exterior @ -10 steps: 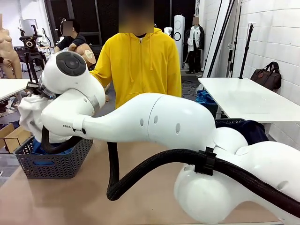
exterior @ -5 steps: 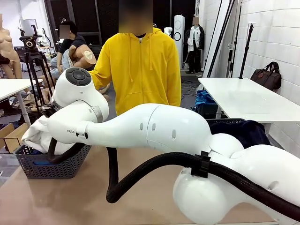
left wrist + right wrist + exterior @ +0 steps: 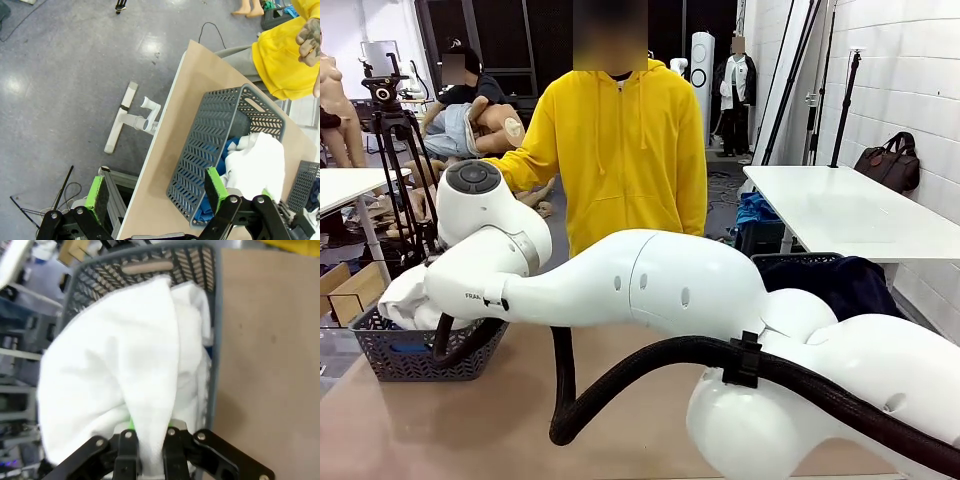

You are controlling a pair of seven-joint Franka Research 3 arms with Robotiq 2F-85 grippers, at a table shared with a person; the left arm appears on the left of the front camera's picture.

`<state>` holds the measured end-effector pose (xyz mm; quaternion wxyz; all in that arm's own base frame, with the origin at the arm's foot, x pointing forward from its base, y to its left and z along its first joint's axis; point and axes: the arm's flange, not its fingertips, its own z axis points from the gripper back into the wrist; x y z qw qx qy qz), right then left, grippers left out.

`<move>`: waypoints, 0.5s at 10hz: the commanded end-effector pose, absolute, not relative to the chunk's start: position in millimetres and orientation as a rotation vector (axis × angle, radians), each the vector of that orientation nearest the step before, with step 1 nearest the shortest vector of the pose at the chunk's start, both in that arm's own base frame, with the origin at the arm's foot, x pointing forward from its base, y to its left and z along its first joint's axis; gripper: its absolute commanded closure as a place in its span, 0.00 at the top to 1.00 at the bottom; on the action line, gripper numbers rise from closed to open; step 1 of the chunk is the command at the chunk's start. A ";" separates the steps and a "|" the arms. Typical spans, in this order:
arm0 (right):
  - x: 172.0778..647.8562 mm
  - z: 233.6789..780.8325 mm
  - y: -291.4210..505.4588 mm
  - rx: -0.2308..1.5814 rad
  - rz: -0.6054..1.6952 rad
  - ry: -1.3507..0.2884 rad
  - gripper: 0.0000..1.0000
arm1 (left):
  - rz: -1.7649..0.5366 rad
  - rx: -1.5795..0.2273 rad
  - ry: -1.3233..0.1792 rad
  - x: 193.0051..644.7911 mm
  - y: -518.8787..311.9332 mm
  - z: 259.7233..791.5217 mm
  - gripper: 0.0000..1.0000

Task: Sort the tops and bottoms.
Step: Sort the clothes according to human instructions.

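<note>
Grey plastic lattice baskets [image 3: 380, 355]: two.
Soft white cloth garment [image 3: 120, 375]: one.
Bright blue cloth garment [image 3: 227, 150]: one.
Dark navy cloth garment [image 3: 845, 285]: one.
Persons in yellow zip hoodie [image 3: 620, 150]: one.

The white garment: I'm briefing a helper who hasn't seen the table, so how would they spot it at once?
Find the grey slatted basket at the robot's left end of the table, across from the person in yellow. The white garment hangs over it, pinched in the right gripper. It is the one pale cloth there; the bright blue garment lies under it in the basket.
</note>
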<state>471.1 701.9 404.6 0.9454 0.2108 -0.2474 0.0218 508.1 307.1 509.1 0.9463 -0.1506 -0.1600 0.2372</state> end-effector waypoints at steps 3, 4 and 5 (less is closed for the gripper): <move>555.0 422.2 836.6 0.395 0.069 -0.465 0.00 | 0.502 -0.296 -0.328 506.8 306.2 509.8 1.00; 551.4 430.8 835.0 0.393 0.076 -0.495 0.00 | 0.502 -0.296 -0.328 506.8 306.2 509.8 1.00; 548.1 437.3 834.2 0.396 0.078 -0.496 0.06 | 0.502 -0.296 -0.328 506.8 306.2 509.8 1.00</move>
